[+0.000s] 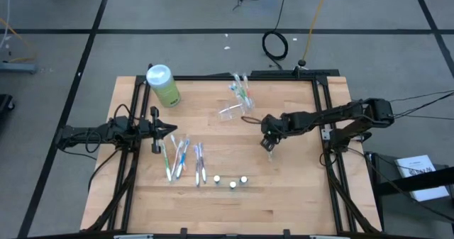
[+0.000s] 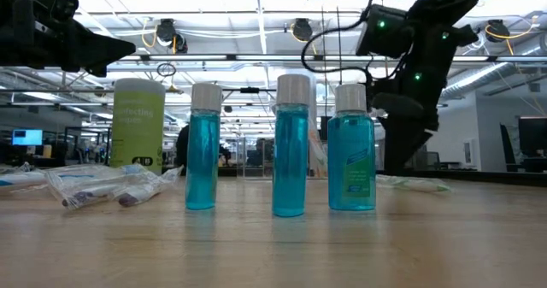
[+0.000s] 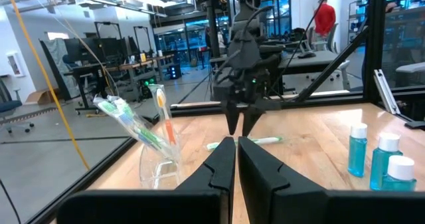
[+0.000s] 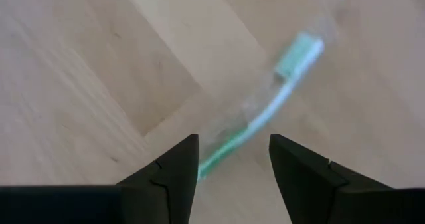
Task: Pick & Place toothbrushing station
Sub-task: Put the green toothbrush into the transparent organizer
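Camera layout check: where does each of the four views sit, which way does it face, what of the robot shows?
High: overhead, facing straight down; whole table, both arms.
Low: table-top height, level into the room; three blue bottles up front, right arm behind.
Left wrist: past the shut left hand across the table at the toothbrushing station.
Right wrist: down between the open right hand at a green toothbrush.
Shared: high and left wrist both show the station and right arm.

1. Ceiling lights [image 2: 167, 33] glare white in the low view, and the room stands bright.
2. The toothbrush [image 4: 265, 114] looks smeared and soft in the right wrist view.
3. The table [image 1: 284, 189] is evenly lit, with faint shadows.
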